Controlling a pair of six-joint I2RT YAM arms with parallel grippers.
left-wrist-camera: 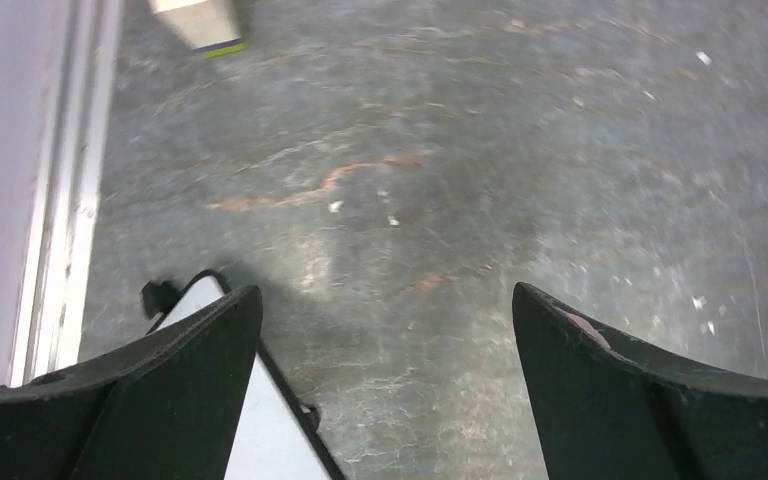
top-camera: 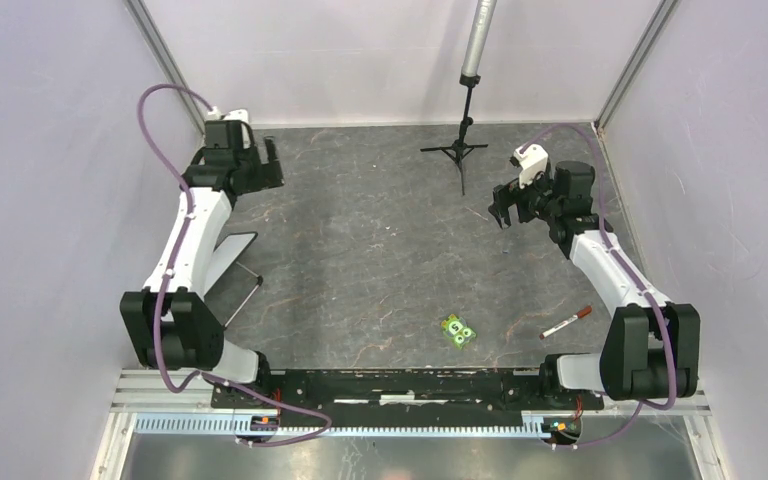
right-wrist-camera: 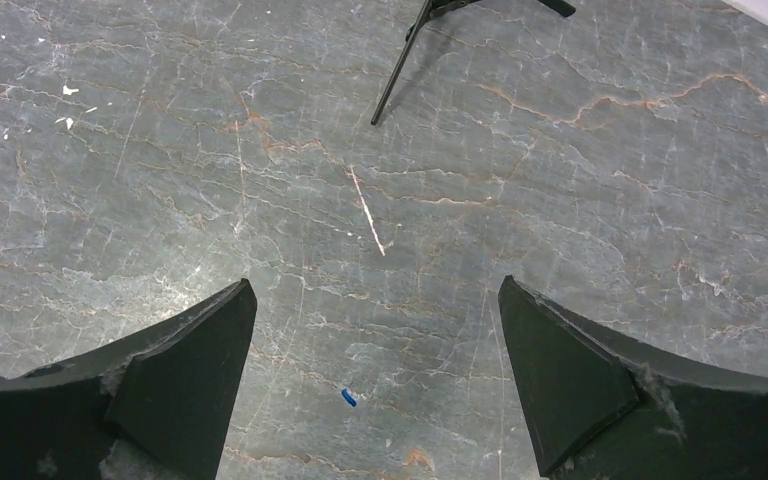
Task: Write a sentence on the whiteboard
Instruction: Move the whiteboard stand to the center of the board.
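The whiteboard (top-camera: 228, 252) lies at the left of the table, mostly hidden under my left arm. Its white face and black rim show at the bottom left of the left wrist view (left-wrist-camera: 272, 432), partly behind the left finger. No sentence shows on the part I can see. A marker (top-camera: 566, 322) with a white body and red cap lies at the front right. My left gripper (top-camera: 272, 162) (left-wrist-camera: 385, 300) is open and empty at the far left, beyond the board. My right gripper (top-camera: 501, 210) (right-wrist-camera: 375, 290) is open and empty over bare table at the far right.
A black tripod stand (top-camera: 463, 140) with a grey pole stands at the back centre; one of its legs (right-wrist-camera: 400, 70) shows in the right wrist view. A small green item (top-camera: 458, 331) lies at front centre. A pale block (left-wrist-camera: 200, 22) lies near the wall rail (left-wrist-camera: 70, 180).
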